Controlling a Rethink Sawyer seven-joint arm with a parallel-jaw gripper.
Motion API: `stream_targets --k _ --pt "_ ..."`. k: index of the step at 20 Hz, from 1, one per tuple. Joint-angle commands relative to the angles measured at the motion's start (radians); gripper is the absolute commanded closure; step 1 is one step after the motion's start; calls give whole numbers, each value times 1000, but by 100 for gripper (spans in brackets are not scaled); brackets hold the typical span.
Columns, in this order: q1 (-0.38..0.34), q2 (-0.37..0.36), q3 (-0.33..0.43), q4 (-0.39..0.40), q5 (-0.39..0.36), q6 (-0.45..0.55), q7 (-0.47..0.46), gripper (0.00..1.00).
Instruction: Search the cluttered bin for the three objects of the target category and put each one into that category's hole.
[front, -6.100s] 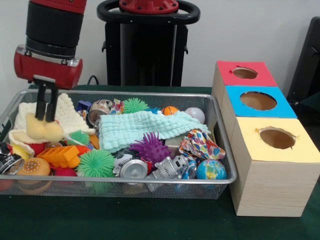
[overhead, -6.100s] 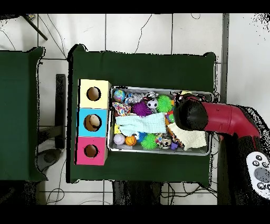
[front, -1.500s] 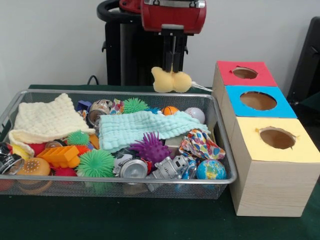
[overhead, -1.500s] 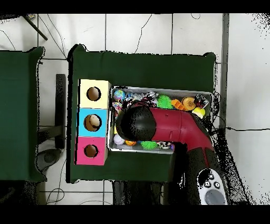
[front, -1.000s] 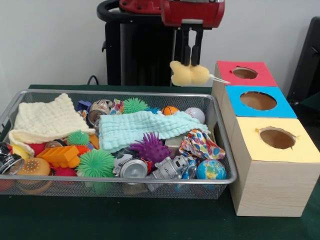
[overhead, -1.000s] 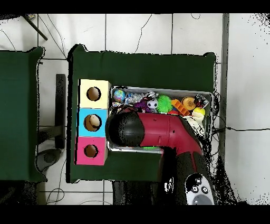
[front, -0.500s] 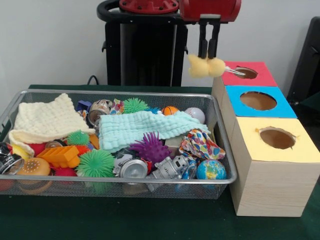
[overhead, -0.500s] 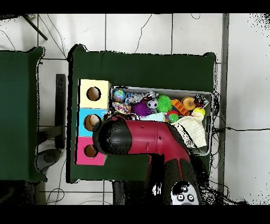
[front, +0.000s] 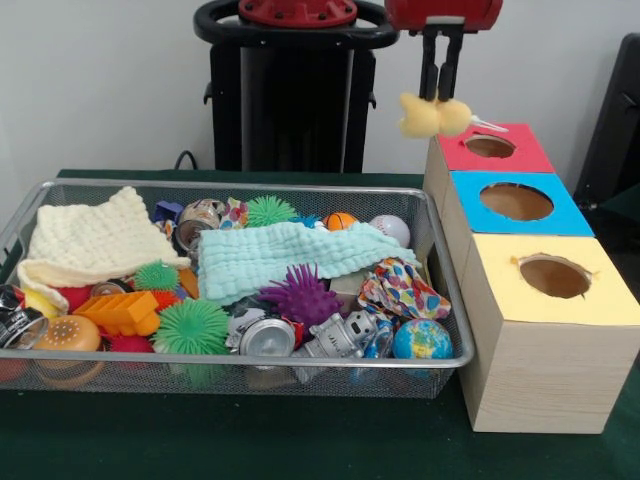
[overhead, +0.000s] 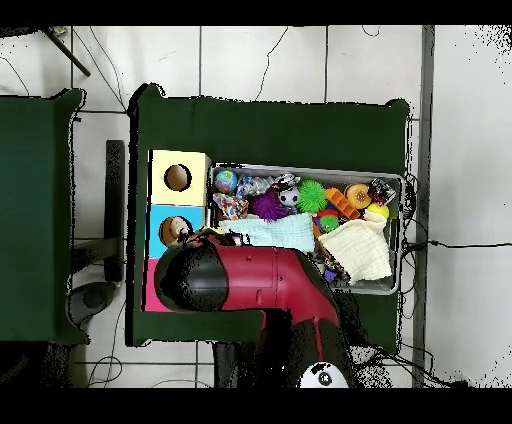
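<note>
Your gripper (front: 441, 92) hangs from the top edge of the front view, its fingers clamped on a pale yellow plush toy (front: 434, 115). The toy hangs in the air just beside the red box (front: 484, 150), near that box's edge on the bin side and short of the hole (front: 490, 146); a thin white tail sticks out from it toward the hole.

Above the boxes you have open air. The blue box (front: 515, 203) and yellow box (front: 553, 274) touch in a row with the red one, holes unblocked.

The cluttered bin (front: 448, 290) sits just beside the boxes, its rim close to their walls. Inside, a mint cloth (front: 280, 254) and a cream cloth (front: 95, 238) cover part of the pile.

In the overhead view the arm (overhead: 240, 284) covers the red box.

No readable writing shows anywhere.
</note>
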Motion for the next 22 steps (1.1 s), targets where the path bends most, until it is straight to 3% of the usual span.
stream_targets --k 1,14,22 --pt "29 -6 -20 73 51 57 210 100" --pt "152 38 -90 31 56 59 262 100" --pt "171 53 -102 42 78 34 236 100"
